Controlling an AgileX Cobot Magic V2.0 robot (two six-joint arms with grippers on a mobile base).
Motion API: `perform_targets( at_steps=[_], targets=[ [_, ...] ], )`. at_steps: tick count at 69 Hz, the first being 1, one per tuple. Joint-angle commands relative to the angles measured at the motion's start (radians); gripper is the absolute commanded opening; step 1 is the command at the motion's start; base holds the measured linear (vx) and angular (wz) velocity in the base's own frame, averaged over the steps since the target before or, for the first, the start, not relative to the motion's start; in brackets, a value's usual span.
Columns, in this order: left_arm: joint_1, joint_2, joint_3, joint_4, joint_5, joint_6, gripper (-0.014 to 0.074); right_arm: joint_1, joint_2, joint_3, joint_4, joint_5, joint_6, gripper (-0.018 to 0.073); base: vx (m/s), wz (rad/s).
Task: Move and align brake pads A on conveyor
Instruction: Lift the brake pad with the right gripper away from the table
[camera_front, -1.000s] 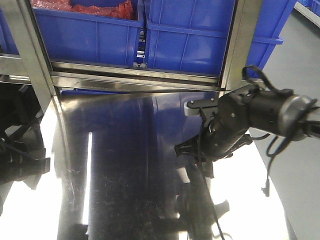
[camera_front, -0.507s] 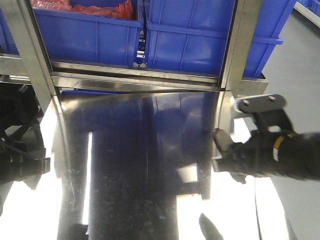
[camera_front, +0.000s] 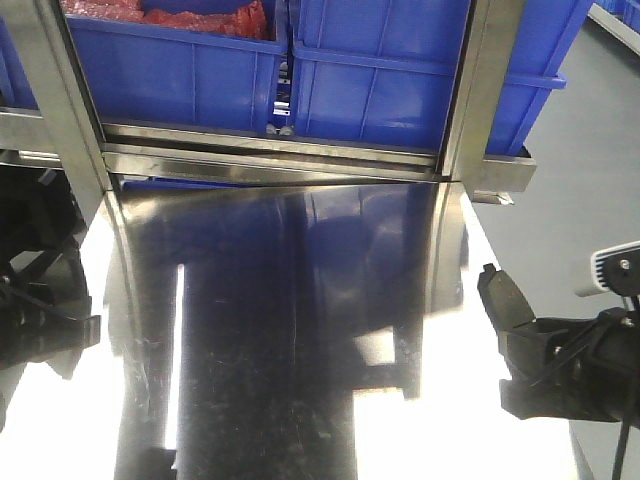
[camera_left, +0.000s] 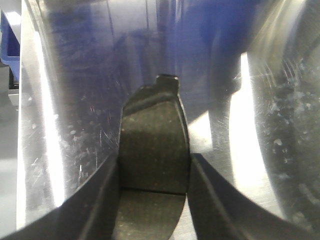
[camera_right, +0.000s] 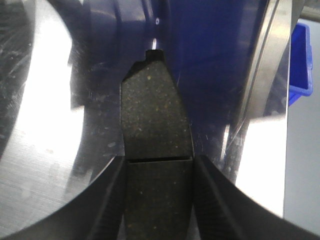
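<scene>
The left gripper (camera_left: 155, 160) is closed on a dark grey brake pad (camera_left: 152, 127), its centre groove sitting between the fingers (camera_left: 100, 200), over the shiny steel table (camera_front: 280, 330). Blue bins (camera_front: 380, 80) stand on a rack (camera_front: 270, 150) behind the table. At the table's right edge the right gripper (camera_right: 160, 159) clamps a second brake pad (camera_right: 155, 110), rough face toward the wrist camera.
</scene>
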Motion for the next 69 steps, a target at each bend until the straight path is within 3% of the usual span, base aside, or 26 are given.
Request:
perform_targets(
  at_steps=[1,69],
  targets=[
    [-0.003,-0.013,-0.030,0.006,-0.073,-0.001,0.0198,-0.004,-0.026,-0.027,-0.017,-0.094,-0.009,0.0077,0.00,0.00],
    [-0.003,-0.013,-0.030,0.006,-0.073,-0.001,0.0198,-0.004,-0.027,-0.025,-0.014,-0.091,-0.009,0.0077,0.00,0.00]
  ],
)
